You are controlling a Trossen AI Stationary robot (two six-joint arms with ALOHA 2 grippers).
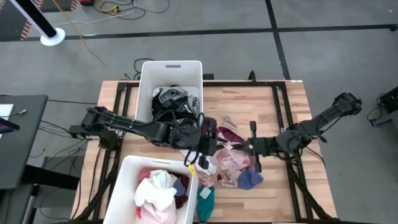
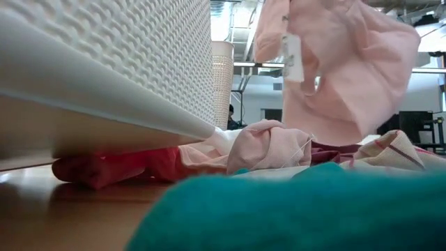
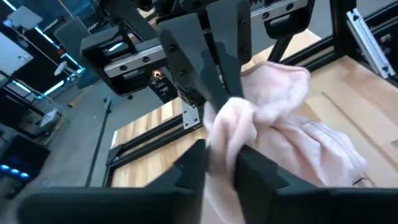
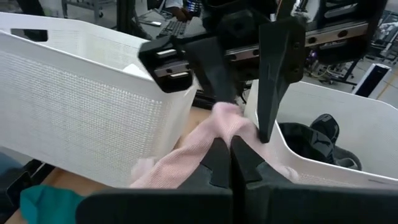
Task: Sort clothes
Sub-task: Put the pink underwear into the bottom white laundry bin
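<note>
Both the left gripper and right gripper are clamped on the soft pale pink fabric garment, lifted above the wooden bench. This looks like a handover; next, one gripper should release.

Wooden table: white bin at 12 o'clock, second bin at 7; loose clothes pile centre; teal garment at 6.

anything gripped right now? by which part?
Both grippers hold the pink garment: left gripper pinches a bunched fold, right gripper is shut on an adjoining fold.
</note>
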